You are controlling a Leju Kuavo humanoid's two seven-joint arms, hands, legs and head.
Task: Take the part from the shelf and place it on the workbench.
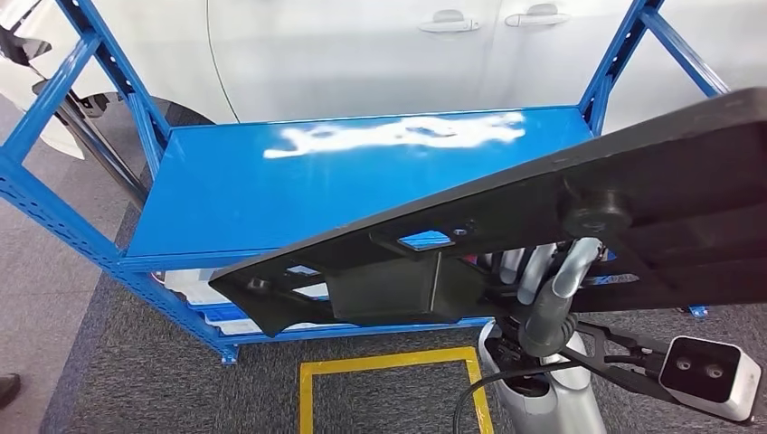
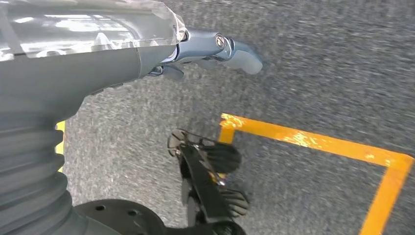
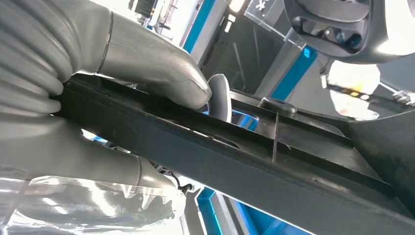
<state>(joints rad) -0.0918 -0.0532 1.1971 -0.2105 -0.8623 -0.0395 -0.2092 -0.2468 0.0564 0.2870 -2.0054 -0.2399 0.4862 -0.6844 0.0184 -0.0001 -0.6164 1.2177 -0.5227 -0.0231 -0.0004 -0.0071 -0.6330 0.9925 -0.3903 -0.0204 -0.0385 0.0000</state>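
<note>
The right hand (image 3: 147, 83) grips the long black plastic part (image 1: 543, 226), lower right. Behind it stands the blue metal shelf (image 1: 271, 190). The left hand (image 2: 215, 49) holds nothing, fingers apart.

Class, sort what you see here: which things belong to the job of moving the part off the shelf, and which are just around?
Job: black part; blue shelf; right hand holding the part.
Around: white car; yellow floor marking; left hand, hanging over the carpet.

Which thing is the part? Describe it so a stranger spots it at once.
Start at the blue shelf by the white car. Slanting across its front is a long black plastic panel, gripped by the right hand. It alone is black, with cut-out openings.
</note>
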